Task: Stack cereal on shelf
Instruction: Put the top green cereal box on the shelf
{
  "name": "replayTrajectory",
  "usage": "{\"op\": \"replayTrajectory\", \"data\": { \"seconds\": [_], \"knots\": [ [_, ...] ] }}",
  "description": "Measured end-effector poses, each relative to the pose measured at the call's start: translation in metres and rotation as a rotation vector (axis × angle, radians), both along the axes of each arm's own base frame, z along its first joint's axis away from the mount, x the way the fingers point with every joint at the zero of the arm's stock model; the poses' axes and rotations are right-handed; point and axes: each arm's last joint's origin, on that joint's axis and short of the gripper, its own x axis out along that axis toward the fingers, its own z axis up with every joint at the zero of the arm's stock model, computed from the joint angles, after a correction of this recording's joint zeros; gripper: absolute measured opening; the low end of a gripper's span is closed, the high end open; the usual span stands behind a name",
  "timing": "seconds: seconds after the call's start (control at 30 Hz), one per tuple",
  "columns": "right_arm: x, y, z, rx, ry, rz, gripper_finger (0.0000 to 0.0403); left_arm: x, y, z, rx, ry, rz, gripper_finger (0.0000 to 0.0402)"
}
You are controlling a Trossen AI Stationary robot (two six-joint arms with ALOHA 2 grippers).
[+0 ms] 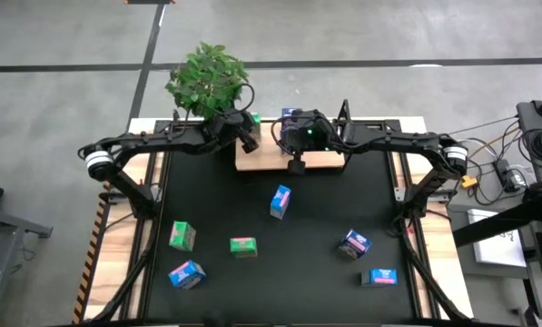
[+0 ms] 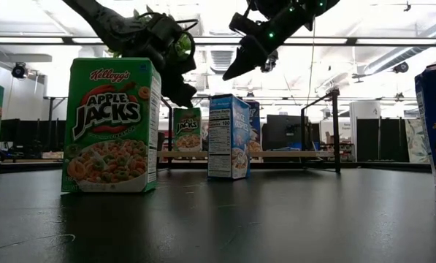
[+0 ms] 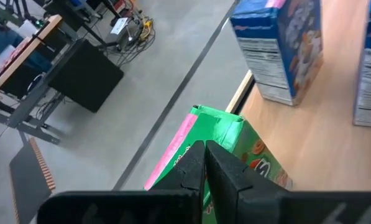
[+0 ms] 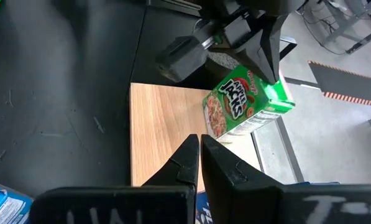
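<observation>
A green cereal carton (image 4: 241, 102) stands on the left end of the pale wood shelf (image 4: 166, 124), at the far edge of the black mat. My left gripper (image 3: 205, 163) is shut, right above that carton (image 2: 187, 130). My right gripper (image 4: 199, 142) hovers shut and empty over the shelf (image 1: 330, 161), a little to the right of the green carton (image 1: 253, 117). A blue carton (image 3: 278, 50) stands on the shelf beside the green one. Several more blue and green cartons lie or stand on the mat, among them a blue one (image 1: 280, 202) and a green one (image 1: 243, 245). My left gripper meets the green carton at its top end (image 4: 273, 92), coming from above and from the table's left, slanting down. The fingers show no gap between them. Whether they pinch a flap or only rest on the top is hidden by the fingers. The carton's base is on the shelf.
A potted plant (image 1: 207, 77) stands off the far left corner. Loose cartons dot the mat's near half: green (image 1: 182, 236), green, blue (image 1: 187, 274), blue (image 1: 354, 243), blue (image 1: 379, 277). A big green carton (image 2: 112, 124) stands close to the low camera.
</observation>
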Motion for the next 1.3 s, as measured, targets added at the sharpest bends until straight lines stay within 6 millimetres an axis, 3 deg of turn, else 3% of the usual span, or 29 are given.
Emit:
{"op": "replayTrajectory", "data": {
  "seconds": [0.33, 0.63, 1.3],
  "knots": [
    [0.0, 0.0, 0.0, 0.007, -0.002, -0.005, 0.0009, 0.004, 0.004, -0.003, -0.049, -0.121, 0.023, 0.0],
    [-0.001, 0.0, -0.001, 0.011, 0.008, -0.005, 0.0009, 0.012, 0.012, -0.019, -0.019, -0.096, 0.075, 0.0],
    [-0.001, 0.0, 0.002, 0.007, 0.007, -0.009, 0.0009, 0.005, 0.003, 0.0, -0.002, -0.11, 0.023, 0.0]
  ]
}}
